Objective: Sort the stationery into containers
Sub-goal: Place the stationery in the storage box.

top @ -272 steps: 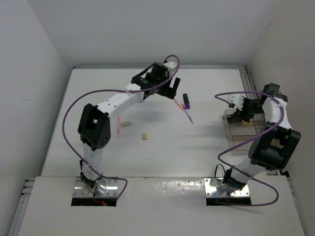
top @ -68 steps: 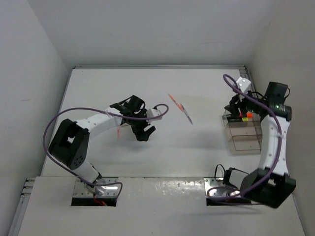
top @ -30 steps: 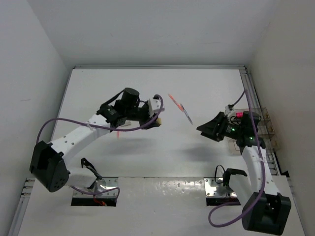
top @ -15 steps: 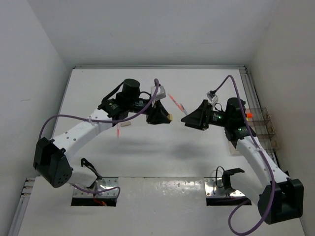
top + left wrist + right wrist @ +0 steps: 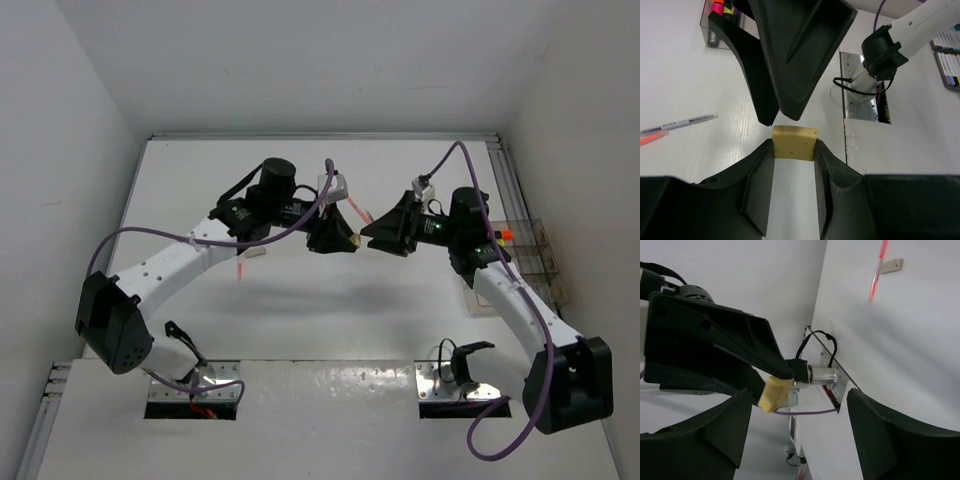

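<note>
**Eraser held up between two hands**

Nearest the arm bases, on the left of the table, a pink pen lies with a second eraser just beside its middle. The right wrist view shows the two touching or nearly so.

Above the middle of the table the two hands meet tip to tip, both raised off the surface. The left hand is closed narrowly on a tan eraser, which is pinched at the very ends of its fingers and juts out past them. The right hand stands wide open and holds nothing. Its fingers come close to the eraser's front face, and whether they touch it cannot be told.

To the right, partly behind the right arm, sits a clear box holding highlighters with pink, yellow and orange ends.

Just beyond the hands, two more pens lie on the table, one silver and one pink.
</note>
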### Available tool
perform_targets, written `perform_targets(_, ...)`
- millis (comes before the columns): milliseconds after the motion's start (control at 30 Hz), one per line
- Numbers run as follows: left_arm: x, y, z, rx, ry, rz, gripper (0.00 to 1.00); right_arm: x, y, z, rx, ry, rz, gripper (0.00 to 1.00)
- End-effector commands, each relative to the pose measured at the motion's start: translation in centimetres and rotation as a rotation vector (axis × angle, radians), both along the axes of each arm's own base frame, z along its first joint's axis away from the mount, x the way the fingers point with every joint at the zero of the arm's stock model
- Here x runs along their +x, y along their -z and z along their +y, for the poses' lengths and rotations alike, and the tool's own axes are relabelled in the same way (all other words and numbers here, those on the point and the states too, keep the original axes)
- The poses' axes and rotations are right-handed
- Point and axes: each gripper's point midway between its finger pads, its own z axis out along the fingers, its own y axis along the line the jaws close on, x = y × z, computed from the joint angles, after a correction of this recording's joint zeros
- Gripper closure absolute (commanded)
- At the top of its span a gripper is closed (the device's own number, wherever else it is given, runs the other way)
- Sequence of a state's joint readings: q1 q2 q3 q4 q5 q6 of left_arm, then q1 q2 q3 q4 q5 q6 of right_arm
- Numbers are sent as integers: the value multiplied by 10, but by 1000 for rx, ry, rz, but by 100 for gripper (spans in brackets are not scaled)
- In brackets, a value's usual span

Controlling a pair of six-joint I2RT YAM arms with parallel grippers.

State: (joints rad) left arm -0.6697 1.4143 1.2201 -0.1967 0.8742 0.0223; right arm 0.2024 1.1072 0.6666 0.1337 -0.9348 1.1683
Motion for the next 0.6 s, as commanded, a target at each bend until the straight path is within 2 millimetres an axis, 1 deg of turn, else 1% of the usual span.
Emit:
perform_targets(0, -2, -21, -9, -40, 32, -68, 74, 5, -26, 7, 25, -7, -76, 26)
perform_targets(167, 3, -21, -12, -32, 31, -80, 74, -3, -23, 17, 20, -44, -76, 29)
perform_targets(233, 4, -23, -14, -33, 31, -80, 74, -5, -20, 19, 16, -53, -70, 30)
perform_targets(300, 5, -22, -16, -31, 33, -82, 74, -3, -16, 20, 12, -51, -58, 33)
perform_targets(333, 4, -22, -17, -30, 37, -84, 74, -3, -15, 20, 11, -51, -55, 36)
perform_targets(400, 4, -23, -19, -28, 41, -87, 74, 0, -17, 21, 13, -50, -61, 46)
perform_targets(433, 3, -22, -20, -24, 46, -93, 74, 1, -16, 21, 11, -48, -59, 55)
perform_targets(500, 2, -21, -21, -21, 55, -98, 73, 5, -19, 21, 11, -40, -69, 62)
perform_targets(533, -1, -19, -22, -12, 66, -103, 72, 6, -21, 22, 13, -39, -78, 69)
perform_targets(567, 0, -19, -22, -8, 66, -111, 67, 6, -20, 23, 13, -43, -78, 73)
